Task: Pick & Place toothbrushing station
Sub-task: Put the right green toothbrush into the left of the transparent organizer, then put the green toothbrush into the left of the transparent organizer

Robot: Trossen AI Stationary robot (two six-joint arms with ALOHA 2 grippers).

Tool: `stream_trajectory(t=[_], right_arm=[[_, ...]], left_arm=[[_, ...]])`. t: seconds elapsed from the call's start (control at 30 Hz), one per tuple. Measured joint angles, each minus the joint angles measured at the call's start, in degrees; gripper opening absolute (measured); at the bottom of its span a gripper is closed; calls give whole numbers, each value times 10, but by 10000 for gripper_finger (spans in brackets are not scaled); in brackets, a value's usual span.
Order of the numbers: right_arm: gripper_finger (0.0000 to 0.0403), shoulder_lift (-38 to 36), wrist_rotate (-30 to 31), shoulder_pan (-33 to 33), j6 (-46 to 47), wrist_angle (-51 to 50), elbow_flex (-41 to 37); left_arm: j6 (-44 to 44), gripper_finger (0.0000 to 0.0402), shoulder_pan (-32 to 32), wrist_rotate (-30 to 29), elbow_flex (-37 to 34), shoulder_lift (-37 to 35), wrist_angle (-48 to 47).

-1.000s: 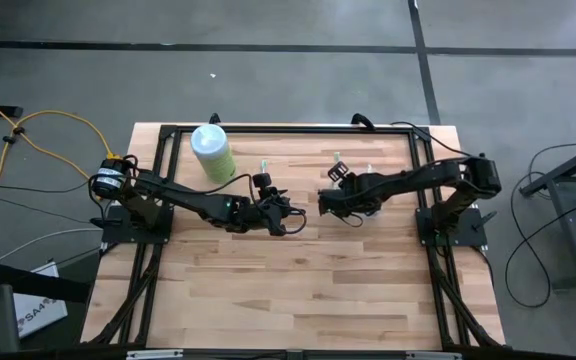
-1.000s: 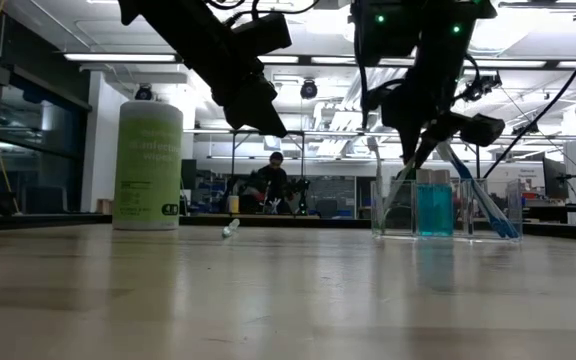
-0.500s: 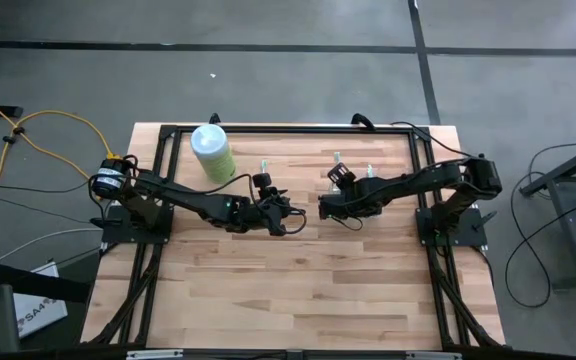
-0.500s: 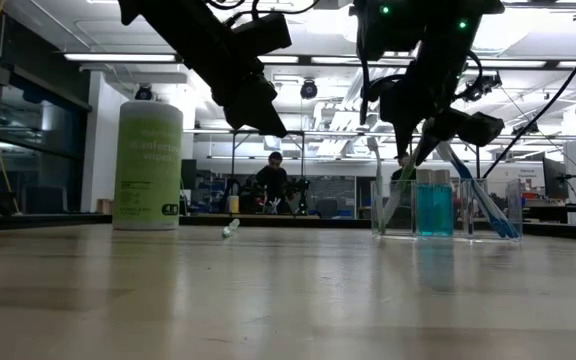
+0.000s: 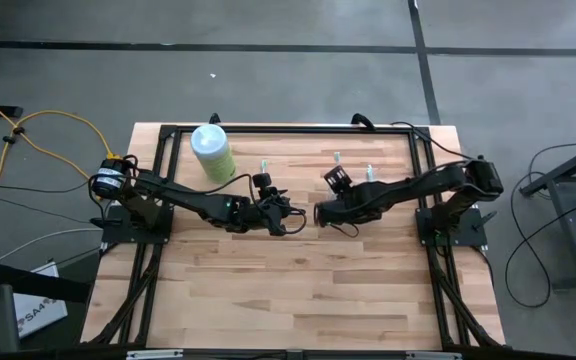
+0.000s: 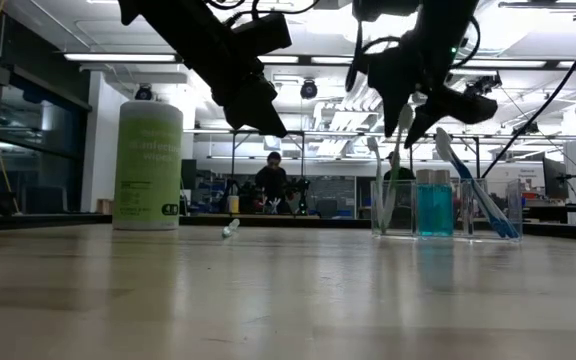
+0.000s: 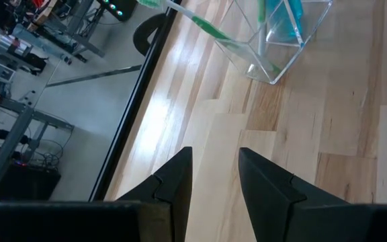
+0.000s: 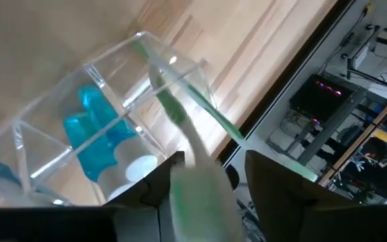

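Observation:
The toothbrushing station, a clear, colourless holder with compartments, stands on the table at the far right of centre. It holds a blue piece, a blue toothbrush and two green toothbrushes, which lean with their lower ends in an end compartment. My right gripper hangs open above the station, and one green toothbrush's upper end stands between its fingers. My left gripper hovers open and empty at mid-table, beside the right one. My right gripper has its open fingers on either side of that green toothbrush's upper end, coming from above and slanting down. I cannot tell whether a finger touches it. The toothbrush's lower end stands in the station.
A tall pale-green bottle with a white cap stands at the far left. A small pale object lies on the table between bottle and station. The near half of the wooden table shows only bare boards.
My right gripper has opened and risen above the station, drifting a little toward the table's near left. The green toothbrush it carried now stays with its lower end in the station's end compartment.

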Motion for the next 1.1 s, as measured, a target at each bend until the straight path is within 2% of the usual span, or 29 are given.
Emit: stream_trajectory(t=[0.33, 0.7, 0.87, 1.1], right_arm=[[149, 0, -22, 38, 108, -47, 17], [149, 0, -29, 129, 324, -52, 17], [149, 0, -30, 161, 445, -80, 17], [149, 0, -78, 191, 596, -98, 17]], left_arm=[[-2, 115, -3, 0, 0, 0, 0], [32, 115, -52, 0, 0, 0, -13], [-4, 115, -69, 0, 0, 0, -39], [-105, 115, -83, 0, 0, 0, -136]])
